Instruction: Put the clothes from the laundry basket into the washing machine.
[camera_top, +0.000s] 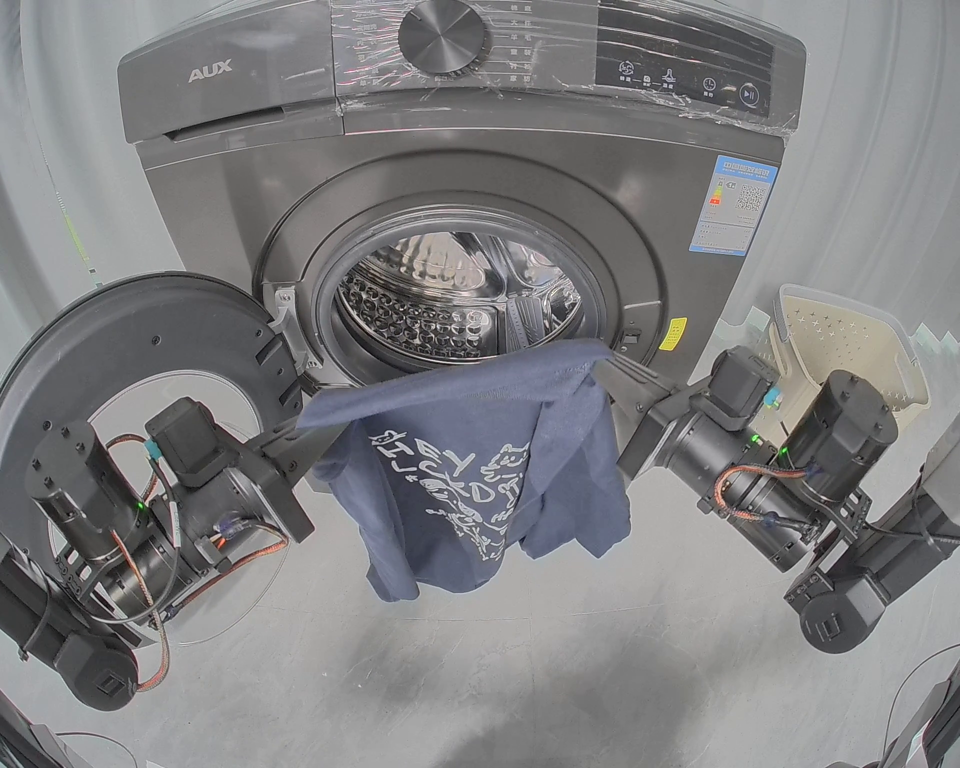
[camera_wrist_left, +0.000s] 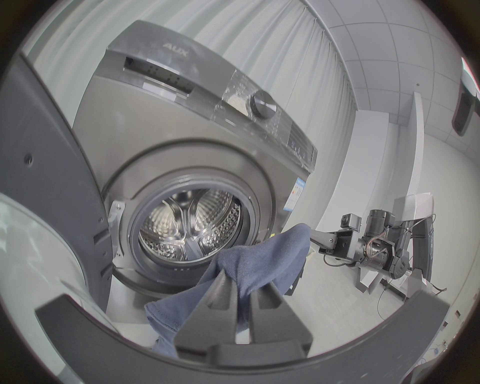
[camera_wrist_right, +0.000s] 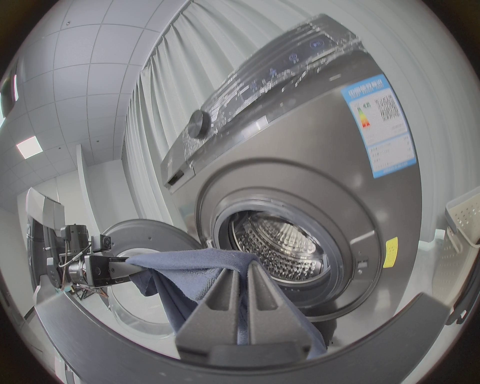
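Backdrop: pale grey pleated curtains (camera_top: 880, 150) hang behind, and a smooth, mottled grey floor (camera_top: 600, 660) fills the lower half of the head view.
Machine: front and centre, the dark grey metal washing machine (camera_top: 230, 200), a front-loader with a curved, brushed face.
Door: swung wide open. The round grey door (camera_top: 130, 330) with its clear window sits at the left edge of the frame.
Drum: the shiny perforated steel drum (camera_top: 440, 290) gleams just above centre.
Controls: a round ridged dial (camera_top: 441, 35) at top centre, with crinkled clear plastic film (camera_top: 560, 60) wrapped over the icon panel beside it.
Labels: a blue-and-white energy sticker (camera_top: 733, 205) with coloured bars at upper right, a small yellow sticker (camera_top: 674, 333) below it by the door ring, and a silver maker's badge at upper left.
Garment: the navy blue T-shirt (camera_top: 480, 470), soft knit with white printed lettering, is stretched out at centre frame in front of the drum's lower lip. It is outside the opening, its body drooping toward the floor.
Left arm: the left gripper (camera_top: 318, 425) is clamped on the shirt's left end, black wedge fingers pinched over the cloth.
Right arm: the right gripper (camera_top: 603, 368) is clenched on the shirt's right end, close to the door ring.
Basket: the cream perforated plastic laundry basket (camera_top: 850, 340) stands at the right edge, beside the machine.
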